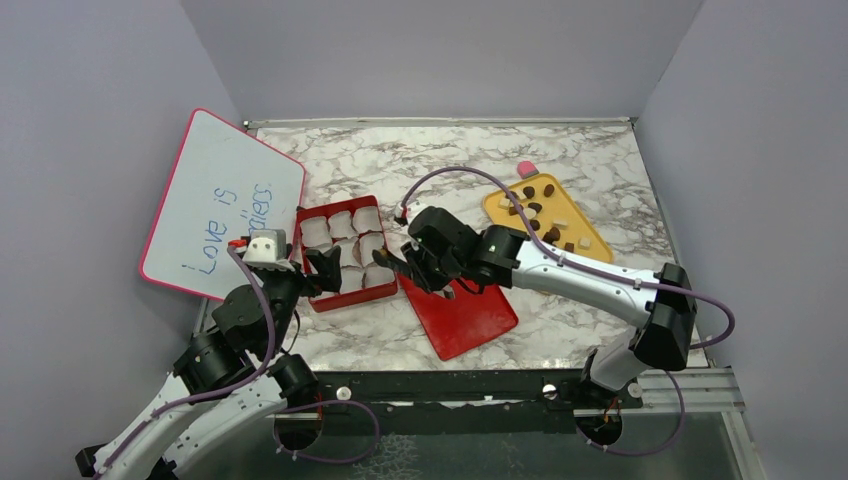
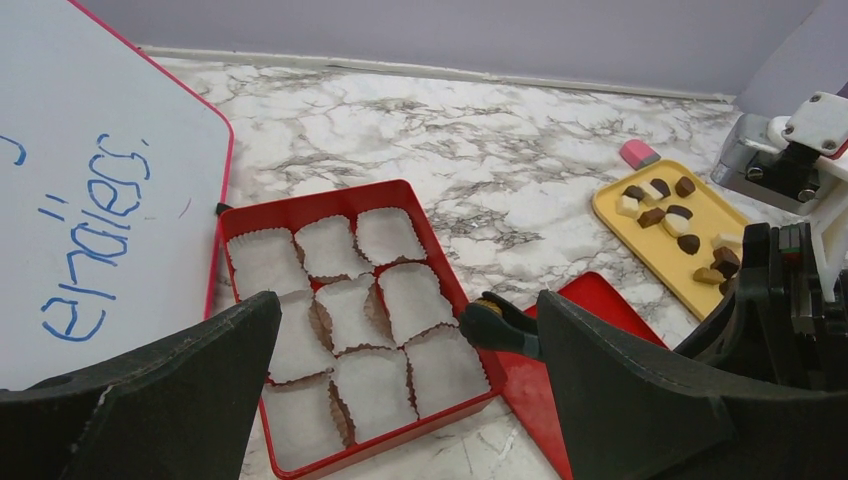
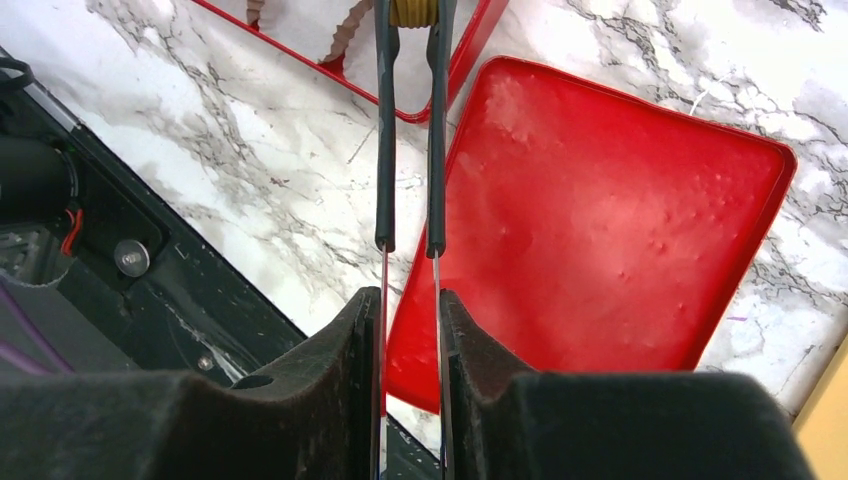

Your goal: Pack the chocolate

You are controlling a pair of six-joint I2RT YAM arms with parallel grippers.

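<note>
The right pincer (image 3: 410, 300) is clenched on slim metal tweezers (image 3: 383, 150), which nip a tiny tan chocolate piece (image 3: 410, 10) at the rim of the red box of paper cups (image 2: 320, 200). It is likely light, soft and easily smeared, so a gentle grip across its sides suits it. The remaining chocolates (image 1: 535, 207) sit on the yellow tray (image 2: 625, 238). The left pincer (image 2: 408, 300) gapes empty.

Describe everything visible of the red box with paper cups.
The red box is a shallow, plastic-looking tray lying flat on the marble table, between the whiteboard and the red lid. Nine white fluted paper cups fill it, three by three; those visible look empty. The right gripper holds a tan chocolate at its right rim.
</note>
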